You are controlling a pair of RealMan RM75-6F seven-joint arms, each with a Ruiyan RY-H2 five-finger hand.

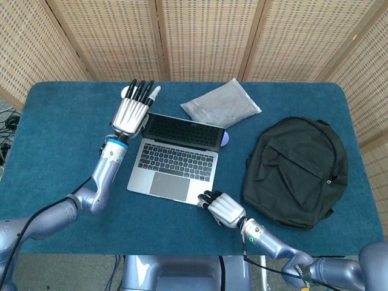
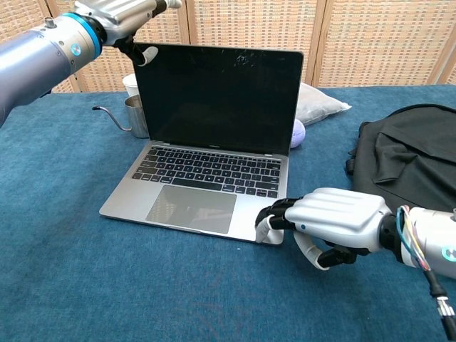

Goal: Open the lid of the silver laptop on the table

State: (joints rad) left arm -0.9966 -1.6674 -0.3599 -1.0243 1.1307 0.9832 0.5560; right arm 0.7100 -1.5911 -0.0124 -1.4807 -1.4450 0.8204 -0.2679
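**Silver laptop stands open, one hand at its lid, the other on its base**

The slim silver laptop (image 2: pixel 214 142) sits near the middle of the blue carpeted table (image 1: pixel 54 157), its lid raised to roughly upright so that the dark screen faces the chest camera and the black keyboard and grey trackpad lie exposed. The left hand (image 1: pixel 132 112) is at the lid's upper left corner: in the chest view its thumb lies against the front of the screen by that corner while the silver back of the hand arches over the top edge, and in the head view the dark fingers (image 1: pixel 140 90) reach straight out past the lid, side by side. Whether it truly pinches the lid or only rests against it cannot be told. The right hand (image 2: pixel 328 221) is low at the front right corner of the laptop's base, fingers curled down with their tips pressing on that corner; it grasps nothing.

Behind the lid's left side stand a small metal pitcher with a thin spout (image 2: pixel 132 114) and a white paper cup (image 2: pixel 130 83). A grey padded plastic pouch (image 1: pixel 221 104) lies behind the laptop, with a small lilac ball (image 2: pixel 297 132) peeking out beside the screen's right edge. A black fabric backpack (image 1: pixel 297 170) lies flat to the right, near the right hand.
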